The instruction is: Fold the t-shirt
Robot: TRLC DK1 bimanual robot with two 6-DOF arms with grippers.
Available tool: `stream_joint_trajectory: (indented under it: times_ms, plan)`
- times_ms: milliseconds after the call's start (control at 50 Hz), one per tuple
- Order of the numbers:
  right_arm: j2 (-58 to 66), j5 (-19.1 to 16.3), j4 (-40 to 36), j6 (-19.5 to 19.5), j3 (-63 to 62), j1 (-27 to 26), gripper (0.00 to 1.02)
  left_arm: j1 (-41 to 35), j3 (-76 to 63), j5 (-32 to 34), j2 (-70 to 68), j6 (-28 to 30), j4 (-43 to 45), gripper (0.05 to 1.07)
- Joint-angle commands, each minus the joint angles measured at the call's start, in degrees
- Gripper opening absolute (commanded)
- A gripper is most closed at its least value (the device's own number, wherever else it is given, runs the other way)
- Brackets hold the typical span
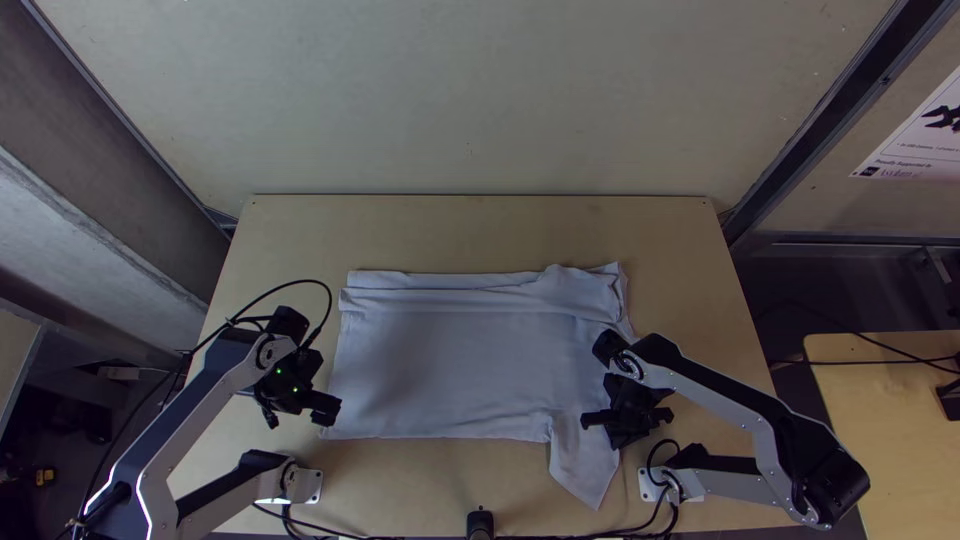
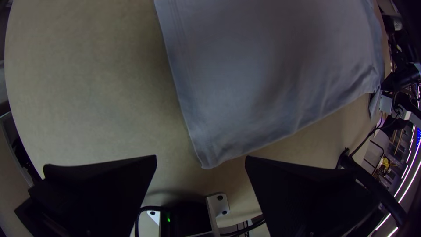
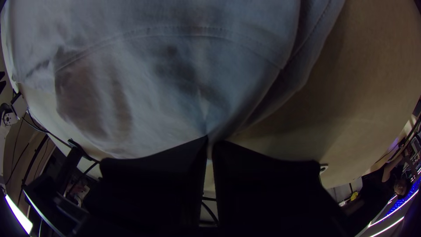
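The left arm (image 1: 185,420) bends beside the t-shirt (image 1: 450,350), its gripper (image 1: 298,412) spread wide near a corner; opposite, the right arm (image 1: 740,400) angles in, its gripper (image 1: 592,420) pinching the t-shirt's edge.

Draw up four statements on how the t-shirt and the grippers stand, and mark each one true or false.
1. The right gripper pinches part of the t-shirt. True.
2. The left gripper is clamped on the cloth. False: its fingers stand apart, near a corner.
3. A flap of cloth sticks out toward the table's near edge. True.
4. The t-shirt lies bunched in a ball. False: it lies mostly flat.
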Motion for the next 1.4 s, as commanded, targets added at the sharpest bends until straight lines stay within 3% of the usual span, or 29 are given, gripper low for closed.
stream_joint_trajectory:
  times_ms: [0, 440, 760, 840, 1000, 1040, 1380]
  plan:
    - [0.34, 1.07, 3.05, -0.08, -0.15, 0.38, 0.03, -1.55, -1.12, -0.67, 4.41, 0.78, -0.11, 1.02]
    - [-0.36, 1.16, 3.22, -0.25, 0.03, -0.5, 0.03, -8.14, -1.21, -7.61, 16.36, -3.18, 1.21, 1.01]
    - [0.17, 1.42, 3.4, -1.66, 1.17, -2.26, 0.03, -15.26, -1.03, -7.87, 20.4, -8.98, 2.26, 1.0]
    - [0.25, 1.51, 3.4, -2.1, 1.43, -3.23, 0.03, -16.93, -0.86, -7.96, 21.37, -10.12, 3.05, 0.85]
    - [0.78, 1.6, 3.58, -2.45, 1.61, -3.67, 0.03, -20.09, -0.77, -8.14, 21.2, -10.03, 4.2, 0.3]
    - [0.78, 1.6, 3.58, -2.45, 1.7, -3.67, 0.03, -20.27, -0.51, -8.14, 19.88, -9.5, 5.95, 0.1]
    - [-4.14, 1.68, -0.03, -3.15, 5.21, -6.65, 0.03, -12.97, 4.85, -7.26, 13.55, -5.2, 9.03, 0.08]
